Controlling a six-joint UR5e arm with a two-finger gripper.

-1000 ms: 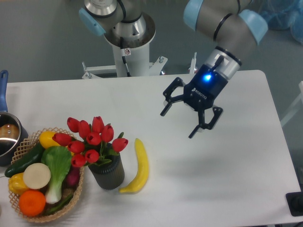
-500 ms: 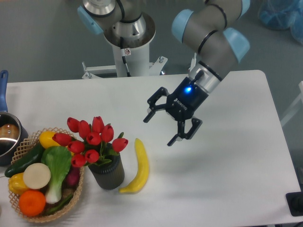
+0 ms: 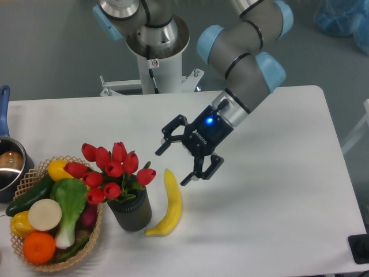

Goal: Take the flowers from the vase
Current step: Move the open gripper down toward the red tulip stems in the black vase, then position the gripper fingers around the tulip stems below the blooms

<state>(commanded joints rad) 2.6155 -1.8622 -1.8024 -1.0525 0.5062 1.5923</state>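
**Above the tabletop, jaws spread and empty**

Between the spread jaws of the gripper (image 3: pixel 177 161) lies only air. Just below them lies a banana (image 3: pixel 168 203); beyond it, lower left, the flowers (image 3: pixel 111 168) stand in the vase (image 3: pixel 132 211). They look light, soft, crushable: best pinched gently around the bunched stems under the heads.

Gripper (image 3: pixel 173 167) hangs above the table (image 3: pixel 277 190), jaws spread wide, up and right of the vase (image 3: pixel 131 212). Flowers (image 3: pixel 110 168) stand in the vase (red heads spilling past its rim). Banana (image 3: pixel 168 203) lies just right of the vase; wicker basket (image 3: pixel 34 173) touches its left.
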